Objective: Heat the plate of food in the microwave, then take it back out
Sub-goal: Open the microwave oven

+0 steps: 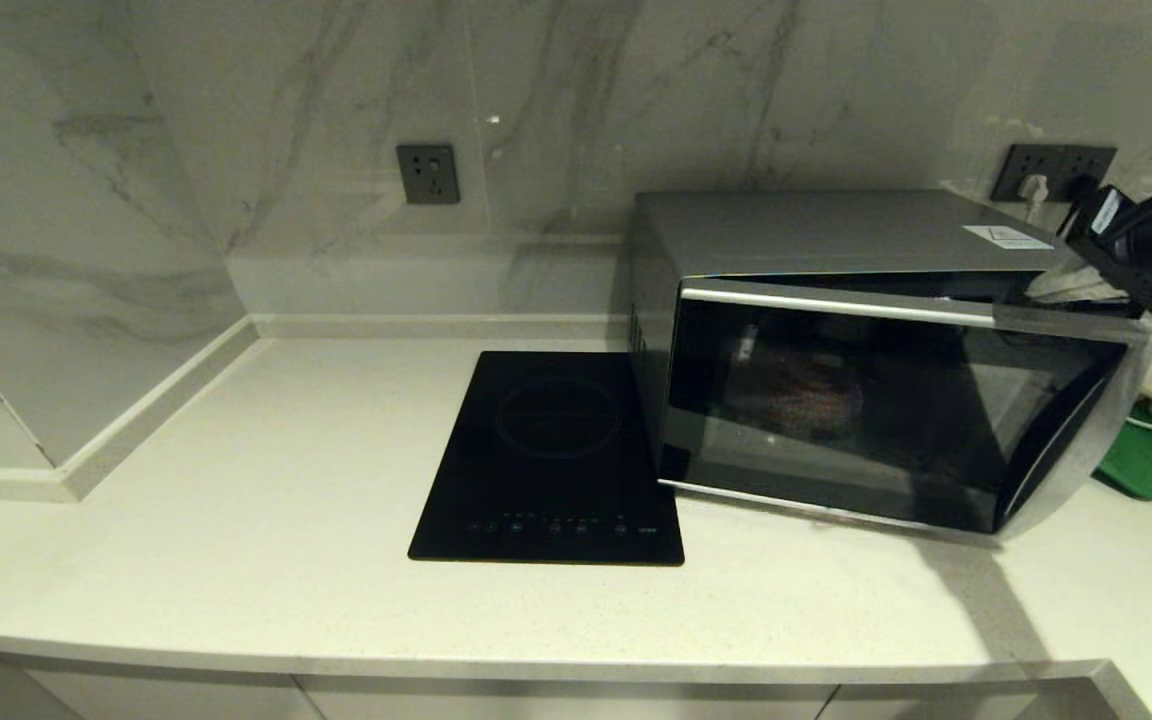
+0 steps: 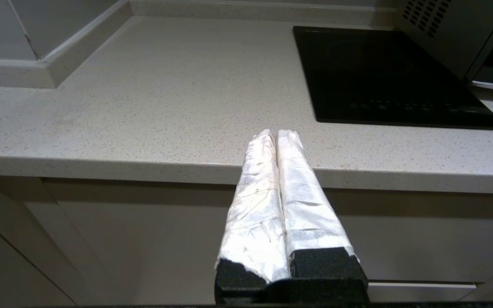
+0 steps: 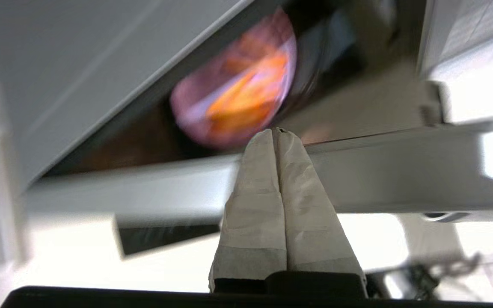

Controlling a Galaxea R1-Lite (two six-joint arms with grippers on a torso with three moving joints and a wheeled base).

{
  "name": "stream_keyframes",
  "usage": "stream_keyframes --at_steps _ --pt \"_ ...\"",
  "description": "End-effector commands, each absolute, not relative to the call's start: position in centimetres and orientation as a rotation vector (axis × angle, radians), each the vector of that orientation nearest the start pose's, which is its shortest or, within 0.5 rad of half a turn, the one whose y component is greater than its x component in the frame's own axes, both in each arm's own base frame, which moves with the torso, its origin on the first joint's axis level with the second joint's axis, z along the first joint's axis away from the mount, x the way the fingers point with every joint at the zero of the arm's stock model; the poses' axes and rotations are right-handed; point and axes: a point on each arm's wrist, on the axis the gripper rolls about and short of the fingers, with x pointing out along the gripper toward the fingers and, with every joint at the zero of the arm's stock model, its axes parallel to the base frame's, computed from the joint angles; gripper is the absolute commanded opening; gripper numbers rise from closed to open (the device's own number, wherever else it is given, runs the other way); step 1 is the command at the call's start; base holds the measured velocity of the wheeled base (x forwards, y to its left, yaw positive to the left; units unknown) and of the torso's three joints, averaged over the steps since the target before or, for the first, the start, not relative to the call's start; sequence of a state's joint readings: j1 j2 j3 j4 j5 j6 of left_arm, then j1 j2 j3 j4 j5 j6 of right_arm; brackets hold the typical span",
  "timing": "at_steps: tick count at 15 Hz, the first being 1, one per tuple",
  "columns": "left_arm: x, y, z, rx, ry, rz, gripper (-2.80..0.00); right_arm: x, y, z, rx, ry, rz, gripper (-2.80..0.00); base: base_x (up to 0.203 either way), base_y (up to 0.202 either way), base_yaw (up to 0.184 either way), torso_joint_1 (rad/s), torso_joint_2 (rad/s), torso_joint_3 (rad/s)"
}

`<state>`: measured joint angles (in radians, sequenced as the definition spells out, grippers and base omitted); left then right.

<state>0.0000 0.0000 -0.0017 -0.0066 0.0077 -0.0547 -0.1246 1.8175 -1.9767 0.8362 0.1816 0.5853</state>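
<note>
While microwave [image 1: 886, 400] door gapes, right claw [image 3: 277, 131] pressed together, lilac plate [image 3: 233, 102] inside.

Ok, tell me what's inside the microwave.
Inside the microwave, the plate of food shows through the door gap, with orange sticks on it. The rest of the cavity is hidden.

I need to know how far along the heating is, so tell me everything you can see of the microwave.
The microwave is a large silver box on the pale counter, right of the black cooktop. Its dark glass door is ajar, swung out a little at its right edge. The plate of food, lilac with orange sticks, sits inside. The right pincer, shut and empty, is at the door's top edge. A white sticker lies on top.
</note>
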Motion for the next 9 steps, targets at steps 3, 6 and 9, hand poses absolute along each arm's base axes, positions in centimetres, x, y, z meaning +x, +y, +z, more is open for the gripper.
stream_keyframes --at_steps 3,6,9 --pt "-2.3 0.0 7.7 -0.055 -0.008 0.007 -2.8 26.4 -3.9 35.8 0.694 0.611 -0.095 -2.8 0.0 0.0 0.0 0.0 0.0 0.0" --pt "-2.3 0.0 7.7 -0.055 -0.009 0.007 -2.8 26.5 -4.8 35.0 0.686 0.636 -0.127 -2.8 0.0 0.0 0.0 0.0 0.0 0.0" --pt "-2.3 0.0 7.7 -0.055 -0.009 0.007 -2.8 25.7 -5.6 33.2 0.674 0.701 -0.168 -2.8 0.0 0.0 0.0 0.0 0.0 0.0"
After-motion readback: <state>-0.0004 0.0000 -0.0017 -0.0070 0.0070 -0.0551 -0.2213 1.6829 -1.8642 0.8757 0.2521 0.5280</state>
